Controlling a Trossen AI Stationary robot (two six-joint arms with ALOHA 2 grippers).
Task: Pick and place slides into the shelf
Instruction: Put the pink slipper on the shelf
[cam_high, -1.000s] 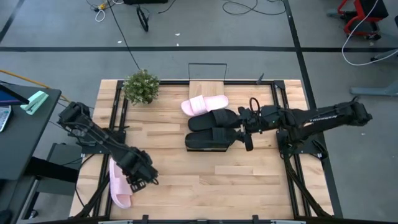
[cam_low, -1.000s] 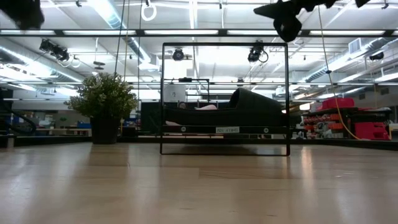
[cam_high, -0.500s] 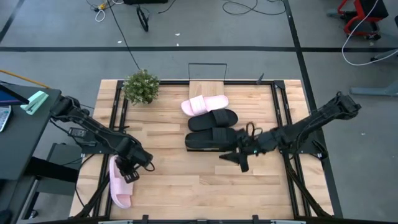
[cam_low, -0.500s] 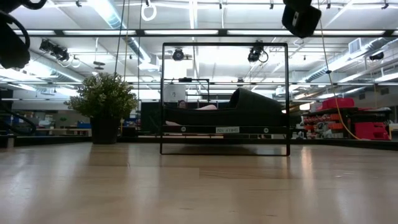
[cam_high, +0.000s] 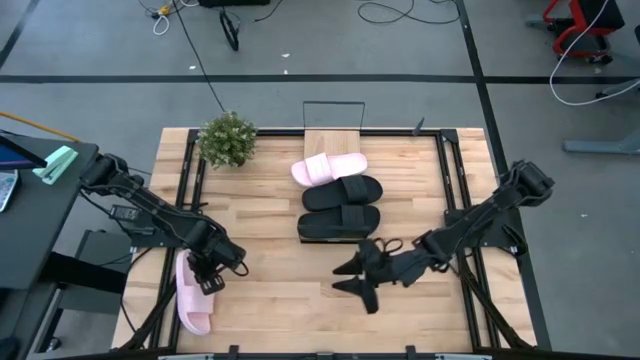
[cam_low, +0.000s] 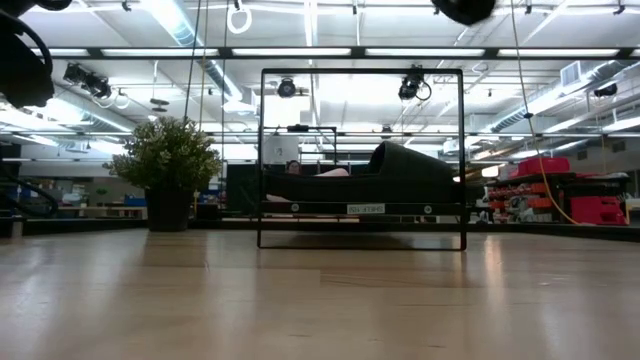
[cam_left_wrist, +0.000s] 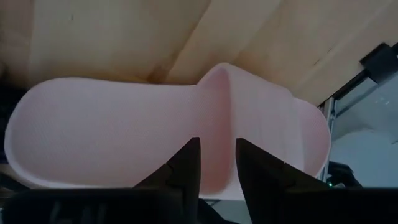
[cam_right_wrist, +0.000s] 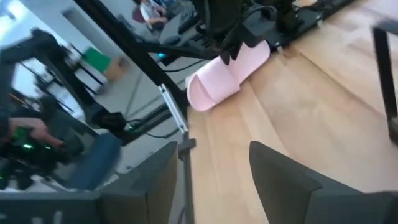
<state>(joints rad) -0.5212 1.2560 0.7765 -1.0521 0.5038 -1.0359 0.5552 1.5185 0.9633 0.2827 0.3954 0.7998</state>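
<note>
The left gripper (cam_left_wrist: 216, 165) straddles the strap of the last pink slide (cam_high: 190, 293) at the tabletop's (cam_high: 290, 300) near-left edge, fingers partly closed, ready to lift it toward the shelf (cam_high: 333, 143), while the right gripper (cam_high: 357, 277) waits with fingers released.

Right end effector (cam_right_wrist: 211, 180) fingers spread over wooden tabletop (cam_right_wrist: 298, 124), pale pink slide (cam_right_wrist: 227, 74) beyond, possibly beneath other arm

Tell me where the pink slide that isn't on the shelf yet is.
In the high view the loose pink slide lies at the table's front-left edge, directly under the left gripper, far from the potted plant and the three slides mid-table.
</note>
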